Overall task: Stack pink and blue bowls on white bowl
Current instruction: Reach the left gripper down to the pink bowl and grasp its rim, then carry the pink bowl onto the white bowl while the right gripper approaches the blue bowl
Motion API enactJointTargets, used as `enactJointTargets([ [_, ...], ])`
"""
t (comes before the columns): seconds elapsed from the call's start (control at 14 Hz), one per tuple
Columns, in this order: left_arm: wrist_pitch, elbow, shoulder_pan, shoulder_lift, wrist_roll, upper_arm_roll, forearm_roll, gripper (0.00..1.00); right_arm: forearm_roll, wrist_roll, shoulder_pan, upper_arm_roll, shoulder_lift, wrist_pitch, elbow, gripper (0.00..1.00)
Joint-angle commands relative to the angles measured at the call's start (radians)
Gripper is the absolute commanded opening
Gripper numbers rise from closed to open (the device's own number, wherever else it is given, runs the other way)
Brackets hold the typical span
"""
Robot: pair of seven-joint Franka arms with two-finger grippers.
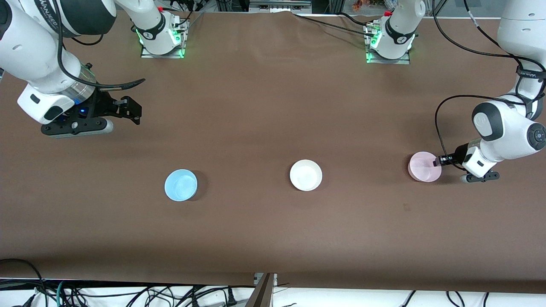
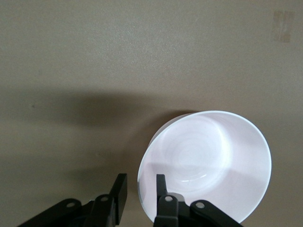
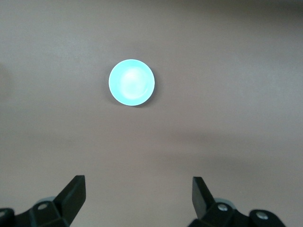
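Note:
The pale pink bowl (image 1: 423, 167) sits on the brown table toward the left arm's end. My left gripper (image 1: 438, 162) is low at its rim, fingers open and straddling the rim. In the left wrist view the bowl (image 2: 213, 156) looks washed out; one finger (image 2: 161, 184) is inside it, the other (image 2: 120, 189) outside, with my gripper (image 2: 140, 178) around the rim. The white bowl (image 1: 306, 175) sits mid-table. The sky blue bowl (image 1: 181, 184) sits toward the right arm's end. My right gripper (image 1: 133, 111) hangs open and empty over bare table; its wrist view shows the blue bowl (image 3: 131, 82) and my gripper (image 3: 138, 189).
The brown table cloth (image 1: 264, 106) covers the whole table. The arm bases (image 1: 162, 38) stand along the edge farthest from the front camera. Cables hang along the nearest edge (image 1: 128, 294).

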Motion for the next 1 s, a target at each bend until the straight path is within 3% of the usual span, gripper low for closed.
enactJointTargets([
  [0.0, 0.012, -0.023, 0.000, -0.026, 0.036, 0.004, -0.036, 0.08, -0.010, 0.001, -0.001, 0.002, 0.010, 0.005, 0.016, 0.99],
  [0.07, 0.010, -0.023, 0.000, -0.026, 0.036, 0.004, -0.036, 0.00, -0.010, 0.011, 0.005, 0.002, 0.010, 0.006, 0.014, 0.99],
  [0.29, 0.010, -0.009, -0.006, -0.026, 0.031, 0.002, -0.048, 0.00, 0.005, 0.006, -0.005, 0.001, 0.030, 0.017, 0.016, 0.99],
  [0.43, -0.019, 0.041, -0.044, -0.037, 0.014, -0.007, -0.088, 0.00, 0.081, -0.002, -0.033, -0.010, 0.054, 0.014, 0.014, 0.99],
  [0.5, -0.055, 0.093, -0.073, -0.035, -0.003, -0.013, -0.109, 0.00, 0.079, -0.011, -0.037, -0.010, 0.068, 0.015, 0.014, 0.99],
  [0.79, -0.091, 0.227, -0.167, -0.003, -0.253, -0.114, -0.132, 0.00, 0.076, -0.041, -0.034, -0.010, 0.152, 0.014, 0.013, 0.99],
  [0.93, -0.086, 0.262, -0.268, 0.011, -0.402, -0.127, -0.132, 0.00, 0.071, -0.051, -0.039, -0.012, 0.177, 0.023, 0.016, 0.99],
])
